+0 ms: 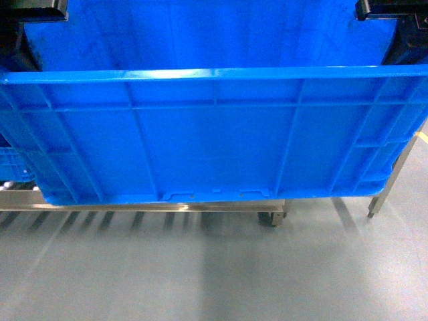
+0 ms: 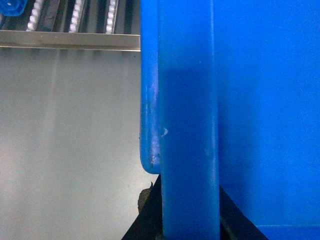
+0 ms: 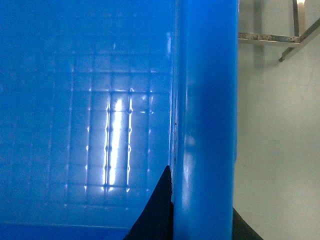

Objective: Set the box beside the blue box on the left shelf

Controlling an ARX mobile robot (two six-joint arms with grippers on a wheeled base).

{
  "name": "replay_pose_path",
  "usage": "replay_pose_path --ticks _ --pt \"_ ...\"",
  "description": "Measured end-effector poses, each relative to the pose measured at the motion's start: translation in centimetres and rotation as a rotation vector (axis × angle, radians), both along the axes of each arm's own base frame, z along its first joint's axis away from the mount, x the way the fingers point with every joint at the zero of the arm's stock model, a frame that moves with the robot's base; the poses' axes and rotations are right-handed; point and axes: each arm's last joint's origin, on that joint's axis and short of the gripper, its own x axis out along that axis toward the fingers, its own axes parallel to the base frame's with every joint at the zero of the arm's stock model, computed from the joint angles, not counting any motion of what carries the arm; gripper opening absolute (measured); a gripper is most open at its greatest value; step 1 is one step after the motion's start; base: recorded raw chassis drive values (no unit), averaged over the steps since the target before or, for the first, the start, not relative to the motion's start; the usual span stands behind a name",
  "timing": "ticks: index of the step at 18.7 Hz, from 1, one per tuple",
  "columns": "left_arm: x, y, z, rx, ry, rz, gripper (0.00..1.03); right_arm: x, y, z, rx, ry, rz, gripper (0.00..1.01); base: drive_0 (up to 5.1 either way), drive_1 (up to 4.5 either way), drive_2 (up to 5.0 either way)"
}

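- Two grippers hold the blue crate (image 1: 214, 134) by its short end rims, one on each side, and it fills most of the head view, hanging above the grey floor (image 1: 200, 274).
- At far left in the head view, a second blue box (image 1: 13, 164) shows as a sliver behind the crate's corner, sitting on the steel roller rack (image 1: 134, 206).
- The left gripper (image 2: 190, 225) is clamped on the crate's left rim: dark fingers (image 2: 147, 215) flank the thick blue edge in the left wrist view, with white rollers (image 2: 77, 15) beyond at top.
- The crate's near wall, ribbed with two notches at its base, overlaps the rack's front rail.
- The right gripper (image 3: 200, 220) grips the right rim likewise, a dark finger (image 3: 155, 210) inside the wall above the gridded floor of the crate.
- A steel rack leg (image 1: 394, 177) slants at far right.
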Motion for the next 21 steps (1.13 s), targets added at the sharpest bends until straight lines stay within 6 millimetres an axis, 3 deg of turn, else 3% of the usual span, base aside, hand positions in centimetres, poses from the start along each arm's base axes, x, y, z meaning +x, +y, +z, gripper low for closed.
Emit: replay_pose_path --ticks 21 --pt "0.0 0.0 0.0 0.001 0.0 0.001 0.07 0.05 -0.01 -0.08 0.0 0.001 0.0 0.07 -5.0 2.47 2.5"
